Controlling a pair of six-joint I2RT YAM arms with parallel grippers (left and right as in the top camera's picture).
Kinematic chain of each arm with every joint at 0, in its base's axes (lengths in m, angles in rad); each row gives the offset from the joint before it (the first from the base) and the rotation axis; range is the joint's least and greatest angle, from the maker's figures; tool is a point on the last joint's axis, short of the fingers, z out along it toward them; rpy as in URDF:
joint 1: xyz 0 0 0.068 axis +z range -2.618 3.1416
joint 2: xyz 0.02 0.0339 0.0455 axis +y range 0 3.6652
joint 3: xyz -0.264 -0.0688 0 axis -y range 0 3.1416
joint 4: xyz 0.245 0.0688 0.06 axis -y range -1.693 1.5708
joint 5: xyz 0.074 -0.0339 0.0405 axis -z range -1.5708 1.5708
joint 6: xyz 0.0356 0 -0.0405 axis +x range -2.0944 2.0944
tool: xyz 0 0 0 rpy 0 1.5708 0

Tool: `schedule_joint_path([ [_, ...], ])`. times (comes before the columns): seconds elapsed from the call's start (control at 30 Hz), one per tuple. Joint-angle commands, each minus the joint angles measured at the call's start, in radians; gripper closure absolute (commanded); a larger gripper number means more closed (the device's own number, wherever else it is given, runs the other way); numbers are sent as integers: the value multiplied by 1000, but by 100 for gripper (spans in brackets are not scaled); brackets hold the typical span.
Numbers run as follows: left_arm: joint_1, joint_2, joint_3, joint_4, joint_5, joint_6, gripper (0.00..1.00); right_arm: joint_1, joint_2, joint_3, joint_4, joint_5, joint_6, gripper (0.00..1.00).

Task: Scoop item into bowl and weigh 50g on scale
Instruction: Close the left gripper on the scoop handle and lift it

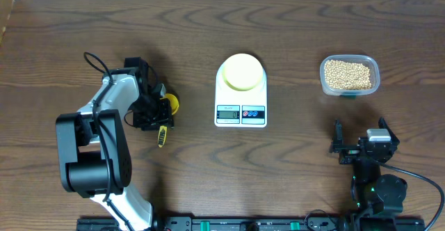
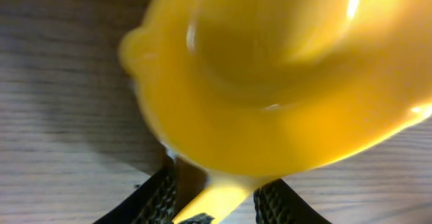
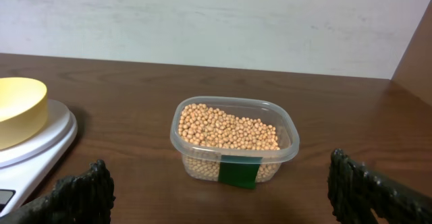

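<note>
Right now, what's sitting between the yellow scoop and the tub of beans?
The white scale, with the pale yellow bowl on top of it. The overhead view shows it.

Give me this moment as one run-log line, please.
left gripper: closing, astride scoop handle | right gripper: open, facing tub | bowl: empty, on scale | beans: in tub

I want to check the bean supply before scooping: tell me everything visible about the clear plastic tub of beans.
The clear rounded-rectangular plastic tub stands upright and lidless on the brown wooden table, right of the white digital scale and apart from it. Its see-through walls show small round tan beans filling most of it. A dark green rectangular label sits on its near wall. Only the table touches it.
</note>
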Motion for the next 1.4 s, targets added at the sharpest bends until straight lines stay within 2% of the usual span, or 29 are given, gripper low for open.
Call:
schedule_joint_path([
  [0.0, -2, 34, -5, 3, 49, 7, 60, 6, -6, -4, -1, 8, 1, 1],
  [0.13, -2, 34, -5, 1, 67, 6, 69, 6, -6, -4, -1, 8, 1, 1],
  [0.37, -2, 34, -5, -3, 83, 6, 73, 6, -6, -5, -1, 9, 1, 1],
  [0.47, -2, 34, -5, -3, 83, 6, 86, 6, -6, -4, -1, 8, 1, 1],
  [0.53, -2, 34, -5, -6, 85, 6, 89, 6, -6, -4, -1, 8, 1, 1],
  [1.17, -2, -2, -3, -14, 146, 6, 91, 6, -6, -4, -1, 9, 1, 1],
  [1.2, -2, -3, -3, -14, 146, 6, 91, 6, -6, -4, -1, 8, 1, 1],
  [1.27, -2, -3, -3, -14, 145, 6, 83, 6, -6, -4, -1, 9, 1, 1],
  [1.37, -2, -3, -3, -12, 142, 6, 84, 6, -6, -4, -1, 8, 1, 1],
])
